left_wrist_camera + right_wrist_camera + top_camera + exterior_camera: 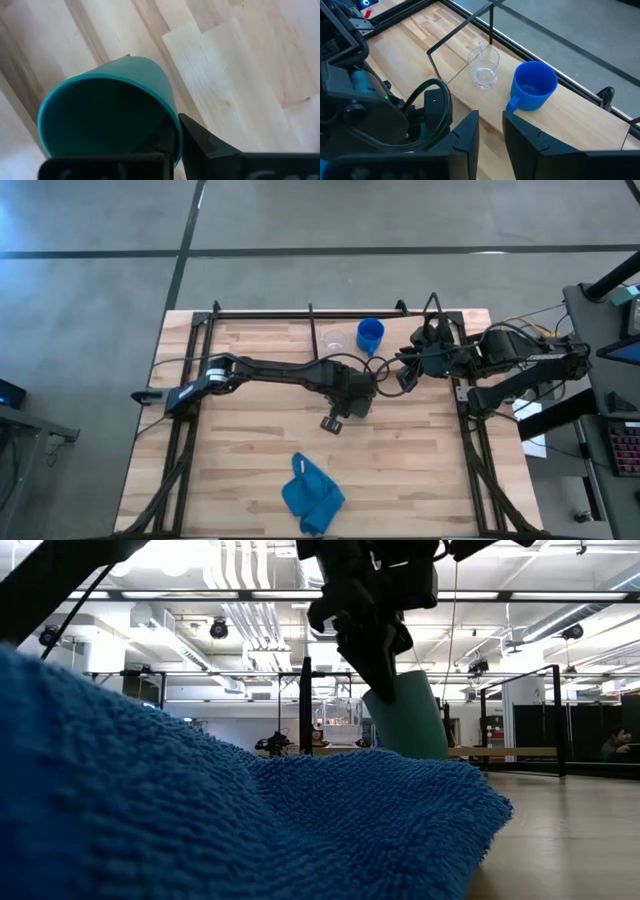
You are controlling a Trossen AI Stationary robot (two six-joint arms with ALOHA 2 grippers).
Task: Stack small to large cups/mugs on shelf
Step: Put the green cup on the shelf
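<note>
Plank tabletop (250, 440) of pale butcher-block wood, edged by a black rod frame, seen from above on a grey floor with dark seams.

Left gripper (345, 402), near the middle of the tabletop: its fingers (200, 142) are closed on the rim of the teal cup (107, 107), one finger inside the mouth and one outside. In the low view the cup (408, 720) hangs tilted, clear of the surface, beneath the dark arm.

Right gripper (405, 375), just toward the right edge from the left gripper: its fingers (465, 137) stand a narrow gap apart with nothing between them.

Shelf (570, 112), a paler board along the far edge of the tabletop, carries the clear cup (483, 65) and the bright blue mug (534, 85), side by side and apart, both upright with mouths upward; the mug's handle points toward the right gripper. From above, the clear cup (333, 340) lies to the left of the mug (370, 335).

Blue cloth (310, 495), crumpled near the near edge of the tabletop, fills the foreground of the low view (200, 810).

Room beyond: white ceiling ducts, strip lights, black stands.
</note>
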